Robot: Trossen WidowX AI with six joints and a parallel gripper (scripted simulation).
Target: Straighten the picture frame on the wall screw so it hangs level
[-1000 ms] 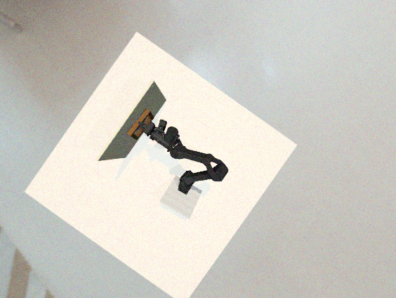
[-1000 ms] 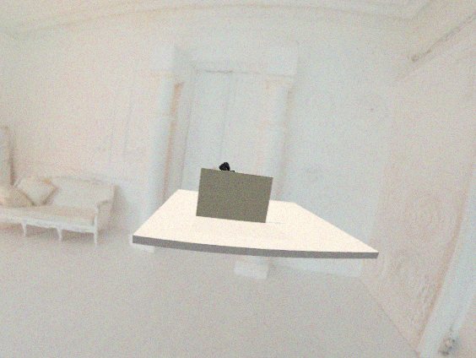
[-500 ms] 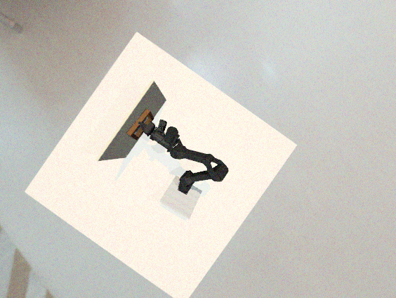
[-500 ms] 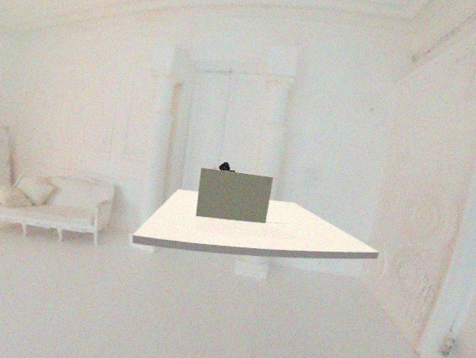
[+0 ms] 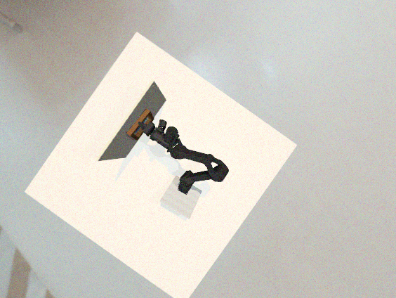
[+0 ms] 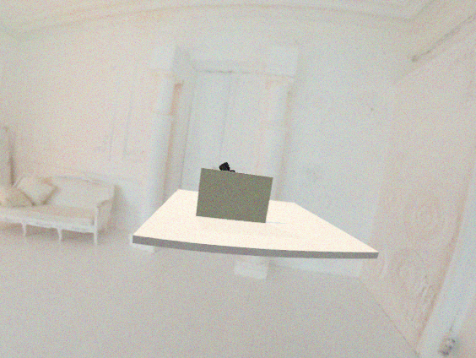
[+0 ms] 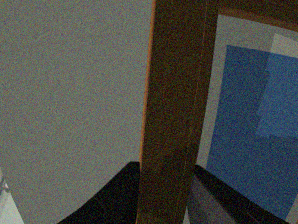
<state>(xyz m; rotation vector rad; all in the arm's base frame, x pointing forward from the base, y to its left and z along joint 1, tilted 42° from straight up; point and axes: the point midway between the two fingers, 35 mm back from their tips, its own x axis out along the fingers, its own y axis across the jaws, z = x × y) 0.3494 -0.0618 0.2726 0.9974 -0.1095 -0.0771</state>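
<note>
Black end effector reaches toward the upright panel, pinching the wooden frame.

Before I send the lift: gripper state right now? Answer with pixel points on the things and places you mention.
Gripper (image 5: pixel 141 126) (image 7: pixel 166 167): jaws closed on one wooden bar of the picture frame (image 5: pixel 147 113) (image 7: pixel 175 85), one finger on each side of it.

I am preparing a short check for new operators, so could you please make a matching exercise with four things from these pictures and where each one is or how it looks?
1. Gripper
2. Picture frame
3. Upright panel
4. Sofa

A. Plain grey, behind the frame in the wrist view
B. Away from the table, with cushions
C. Closed on a brown wooden bar
D. Brown border around a blue picture

Pairs: 1-C, 2-D, 3-A, 4-B
</note>
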